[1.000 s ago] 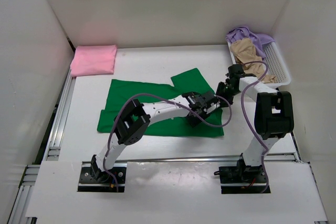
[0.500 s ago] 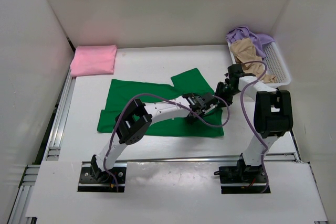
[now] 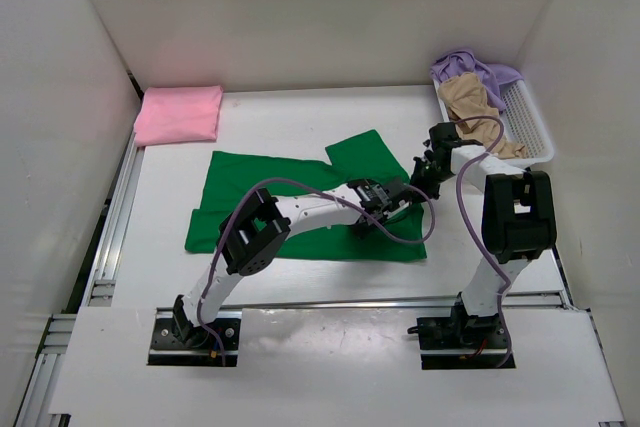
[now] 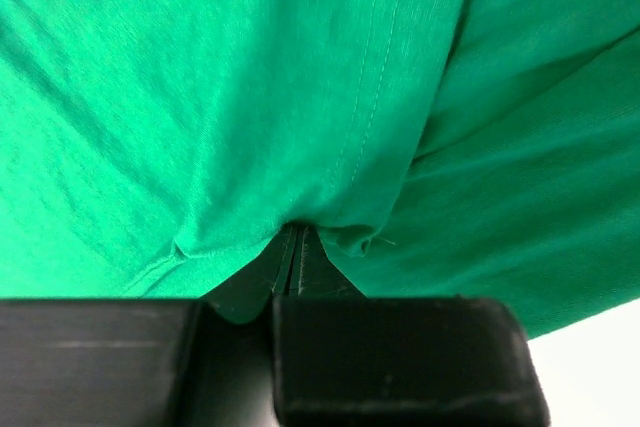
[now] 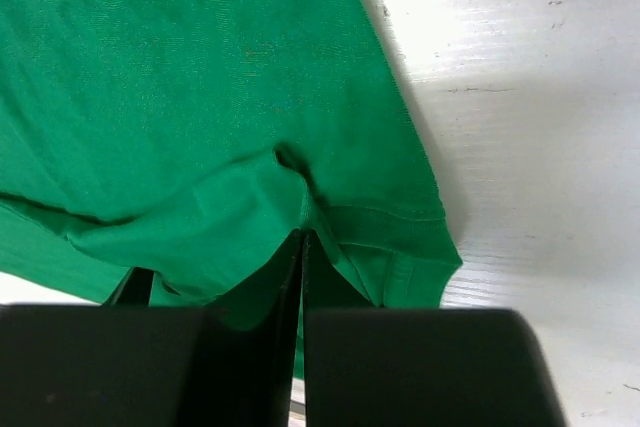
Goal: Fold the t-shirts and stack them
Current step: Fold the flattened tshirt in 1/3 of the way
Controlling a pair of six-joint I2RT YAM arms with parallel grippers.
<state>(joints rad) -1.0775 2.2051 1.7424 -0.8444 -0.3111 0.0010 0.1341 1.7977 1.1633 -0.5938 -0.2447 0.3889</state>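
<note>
The dark green t-shirt (image 3: 290,202) lies spread on the table's middle. My left gripper (image 3: 388,204) is shut on a pinch of its cloth (image 4: 300,147) near the shirt's right side. My right gripper (image 3: 422,175) is shut on the green sleeve edge (image 5: 330,187) at the shirt's right corner. A folded pink t-shirt (image 3: 180,114) rests at the back left. The tan t-shirt (image 3: 472,105) and the lavender t-shirt (image 3: 470,65) lie bunched in the basket.
A white mesh basket (image 3: 535,127) stands at the back right against the wall. White walls close in the table on three sides. A metal rail (image 3: 110,237) runs along the left edge.
Both grippers have closed on the green shirt. The left gripper slid slightly away from the right gripper.
</note>
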